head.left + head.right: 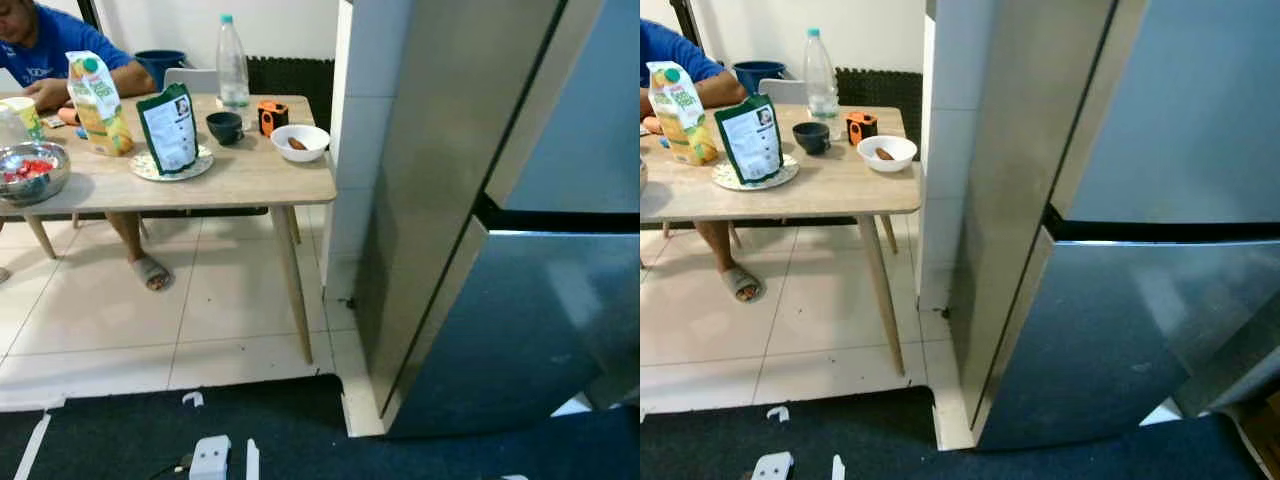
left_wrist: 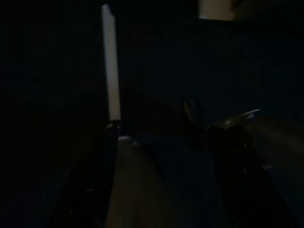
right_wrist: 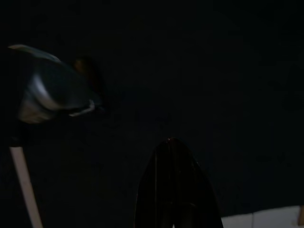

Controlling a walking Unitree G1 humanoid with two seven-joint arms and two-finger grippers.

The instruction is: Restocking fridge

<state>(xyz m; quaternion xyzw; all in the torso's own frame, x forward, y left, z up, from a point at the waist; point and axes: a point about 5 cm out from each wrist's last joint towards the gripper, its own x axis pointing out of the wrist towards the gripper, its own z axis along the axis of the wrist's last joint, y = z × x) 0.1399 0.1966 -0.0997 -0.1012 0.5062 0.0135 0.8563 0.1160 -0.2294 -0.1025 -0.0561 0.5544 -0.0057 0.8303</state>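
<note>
The steel fridge stands on the right with both its upper and lower doors closed. Left of it is a wooden table carrying a juice carton, a green pouch on a plate, a clear water bottle, a dark cup, a white bowl and a metal bowl of red pieces. Both arms hang over a dark floor. The left gripper has its fingers apart; the right gripper has its fingers together. The left one holds a pouch; the right one is empty.
A person in a blue shirt sits behind the table, one sandalled foot under it. A white tiled pillar separates table and fridge. A dark blue mat lies in front, with a small white device on it.
</note>
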